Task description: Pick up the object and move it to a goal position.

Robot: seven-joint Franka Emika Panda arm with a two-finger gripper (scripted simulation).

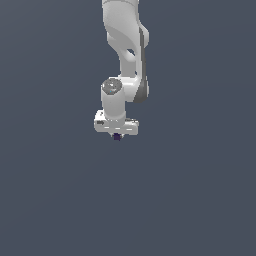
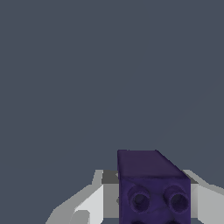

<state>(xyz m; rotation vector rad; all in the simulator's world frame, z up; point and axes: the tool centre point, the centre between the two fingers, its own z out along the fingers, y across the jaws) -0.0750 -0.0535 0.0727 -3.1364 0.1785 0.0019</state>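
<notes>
Plain dark grey background surrounds your white gripper [image 1: 117, 134], whose jaws are closed on the purple brick [image 2: 153, 186], its long axis running straight out between them

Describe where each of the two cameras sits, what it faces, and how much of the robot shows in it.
Exterior view: off the arm, its exact position unknown; it faces the white Panda arm and the gripper, with the tiny dark purple studded brick at the fingers.
Wrist view: mounted on the wrist, looking along the white fingers at the brick close up between them against plain grey.
Shared: both show the brick and gripper.
</notes>
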